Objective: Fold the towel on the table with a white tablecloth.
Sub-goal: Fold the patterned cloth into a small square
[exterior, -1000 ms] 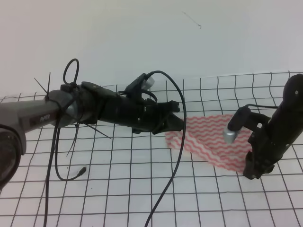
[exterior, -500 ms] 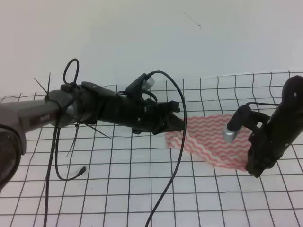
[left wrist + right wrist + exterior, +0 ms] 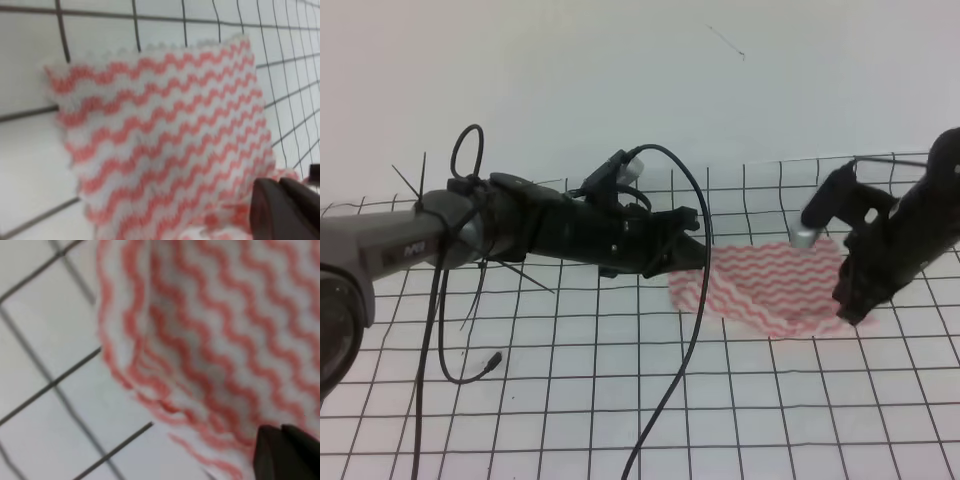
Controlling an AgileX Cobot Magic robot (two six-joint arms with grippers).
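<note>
Now the right gripper (image 3: 853, 310), jaws pinching the towel (image 3: 760, 285), has risen, lifting its near edge to start the fold; left jaws' state unclear.

towel (image 3: 760, 290): pink-red/white wavy stripes | tablecloth (image 3: 570, 400): white, black grid

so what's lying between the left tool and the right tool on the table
The towel spans that stretch, lying on the tablecloth between the left tool and the right tool; nothing else is there. The exterior high view shows it.
</note>
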